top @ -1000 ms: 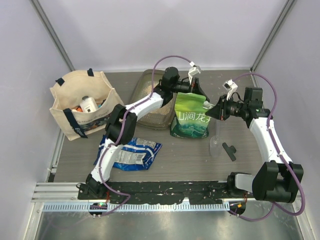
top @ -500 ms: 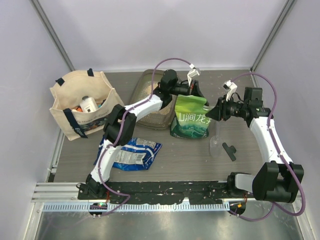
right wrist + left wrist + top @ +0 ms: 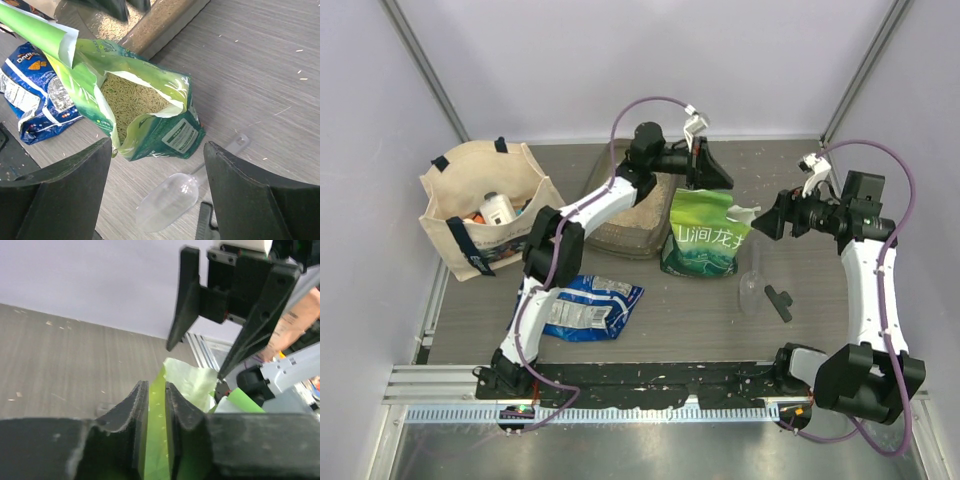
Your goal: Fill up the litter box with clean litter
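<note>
The litter box (image 3: 608, 168) lies at the back centre, partly under my left arm, with clean litter (image 3: 632, 222) in it. Its edge (image 3: 176, 22) also shows in the right wrist view. A green-and-white bag (image 3: 705, 238) stands open just right of it, with more clean litter (image 3: 131, 102) inside. My left gripper (image 3: 710, 176) is at the bag's top back edge. In the left wrist view its pads (image 3: 155, 385) sit close on either side of that green edge. My right gripper (image 3: 769, 218) hangs wide open to the right of the bag, holding nothing (image 3: 159, 155).
A clear plastic scoop (image 3: 751, 280) and a small black piece (image 3: 780, 302) lie on the table right of the bag. A crumpled blue packet (image 3: 582, 305) lies front left. A beige tote bag (image 3: 485, 205) with items stands at far left.
My right gripper has opened, let go of the bag's right top corner and drawn back to the right. My left gripper has shifted slightly toward the back, still at the bag's edge.
</note>
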`<state>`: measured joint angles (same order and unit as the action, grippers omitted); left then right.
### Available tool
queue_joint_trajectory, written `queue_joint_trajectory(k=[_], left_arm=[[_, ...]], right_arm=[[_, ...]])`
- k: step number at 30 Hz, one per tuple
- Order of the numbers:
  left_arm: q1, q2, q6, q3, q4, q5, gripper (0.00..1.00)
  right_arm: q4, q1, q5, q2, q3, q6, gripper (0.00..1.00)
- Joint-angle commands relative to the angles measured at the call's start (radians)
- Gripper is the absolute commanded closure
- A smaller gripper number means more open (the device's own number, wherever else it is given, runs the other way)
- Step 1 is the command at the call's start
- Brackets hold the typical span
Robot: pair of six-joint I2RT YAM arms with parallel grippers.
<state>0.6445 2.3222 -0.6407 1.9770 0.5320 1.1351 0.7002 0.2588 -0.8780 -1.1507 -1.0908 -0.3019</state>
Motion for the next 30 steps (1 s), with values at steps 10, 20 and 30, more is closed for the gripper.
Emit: queue_joint_trajectory(k=[10,20,30], left_arm=[[-0.157,-0.386,0.361,-0.148,-0.47,-0.259,0.23],[-0.164,-0.55,0.601,-0.291,-0.805,-0.321,0.23],[-0.166,-0.555,0.682,-0.276,-0.92,-0.321,0.23]], right_arm=[[0.096,0.073,-0.253,0.011,0.032,-0.31,0.17],[-0.473,0.04,-0.148,0.135,0.341,0.049,0.16],[-0.746,-0.007,-0.286,0.052,0.387,0.213,0.16]])
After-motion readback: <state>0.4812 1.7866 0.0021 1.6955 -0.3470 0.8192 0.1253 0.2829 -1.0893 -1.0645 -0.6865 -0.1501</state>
